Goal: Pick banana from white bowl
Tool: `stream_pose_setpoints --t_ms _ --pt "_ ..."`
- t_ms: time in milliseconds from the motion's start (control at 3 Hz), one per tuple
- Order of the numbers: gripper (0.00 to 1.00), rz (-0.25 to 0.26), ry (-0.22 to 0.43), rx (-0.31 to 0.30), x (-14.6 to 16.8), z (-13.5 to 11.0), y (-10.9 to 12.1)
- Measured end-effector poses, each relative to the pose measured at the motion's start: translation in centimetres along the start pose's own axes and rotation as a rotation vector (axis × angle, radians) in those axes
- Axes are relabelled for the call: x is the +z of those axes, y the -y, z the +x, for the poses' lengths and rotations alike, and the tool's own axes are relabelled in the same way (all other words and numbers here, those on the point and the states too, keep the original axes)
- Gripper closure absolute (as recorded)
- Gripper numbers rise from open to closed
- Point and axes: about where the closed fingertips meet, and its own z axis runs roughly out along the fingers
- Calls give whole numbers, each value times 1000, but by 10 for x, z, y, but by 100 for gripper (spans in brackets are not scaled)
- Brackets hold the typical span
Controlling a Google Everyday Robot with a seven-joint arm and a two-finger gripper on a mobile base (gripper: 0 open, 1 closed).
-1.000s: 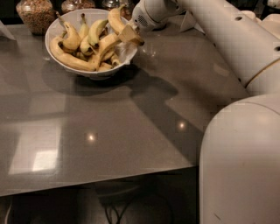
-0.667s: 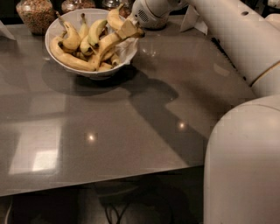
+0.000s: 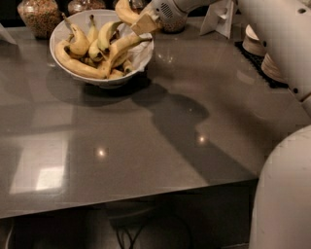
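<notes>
Looks like the lift step: claw [image 3: 142, 22] clamped on the banana [image 3: 124, 10], held at its right end above the white bowl [image 3: 97, 79]. Next it needs a straight pull up, clear of the other bananas [image 3: 80, 46].

A second ago my gripper [image 3: 142, 22] sat low at the right rim of the white bowl [image 3: 104, 80], down among the fruit. It has since climbed and drawn a little to the right, and now hangs above the rim near the top of the view. The banana [image 3: 124, 10] has come up with it, pinched at one end between my fingers [image 3: 146, 21] and lifted off the pile. My arm [image 3: 272, 29] has swung higher too. The view itself has not shifted: the bowl still sits near the top edge, but stacked dishes [image 3: 253, 43] have come into sight on the right.
</notes>
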Motion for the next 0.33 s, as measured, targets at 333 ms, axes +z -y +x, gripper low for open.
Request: stream_pose_setpoints --t_ms 333 --pt "100 -84 82 -10 -21 10 -14"
